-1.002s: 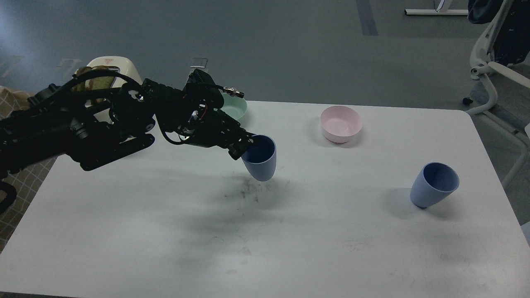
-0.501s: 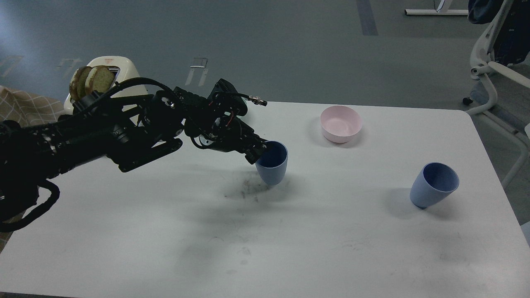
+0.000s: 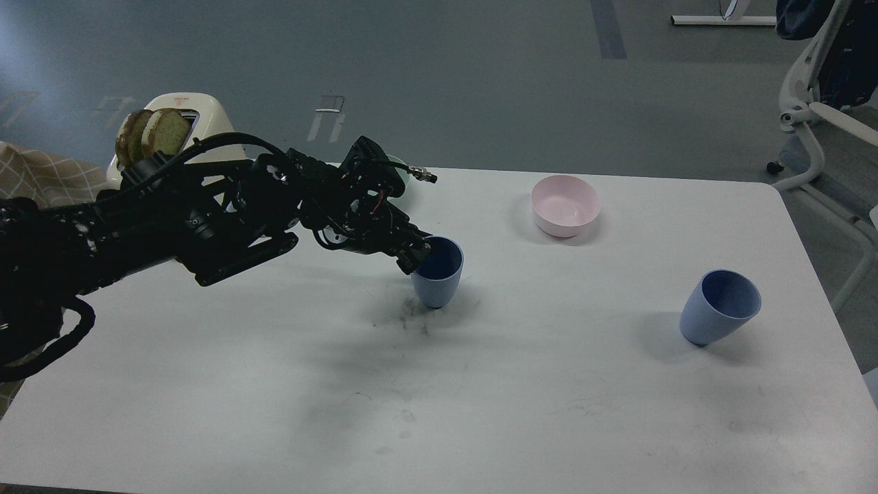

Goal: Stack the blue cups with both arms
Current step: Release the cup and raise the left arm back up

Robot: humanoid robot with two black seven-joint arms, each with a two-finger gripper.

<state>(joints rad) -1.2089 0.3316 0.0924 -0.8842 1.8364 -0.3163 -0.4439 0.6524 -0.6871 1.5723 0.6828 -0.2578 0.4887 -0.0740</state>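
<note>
A blue cup (image 3: 437,273) stands upright near the middle of the white table (image 3: 480,384), its base at or just above the surface. My left gripper (image 3: 417,252) is opening at this cup's left rim, one finger inside it. A second blue cup (image 3: 719,307) stands alone at the right, upright and mouth up. My left arm (image 3: 171,226) comes in from the left. My right arm is out of view.
A pale pink bowl (image 3: 565,205) sits at the back of the table. A mint-green bowl (image 3: 400,170) is mostly hidden behind my left wrist. A toaster (image 3: 171,130) with bread slices stands on the table at the back left corner. A white chair frame (image 3: 816,130) stands at the far right.
My left gripper has carried the blue cup down from the air to the table near the dark smudges, first moving right, then back a little left. The right cup has not moved.
</note>
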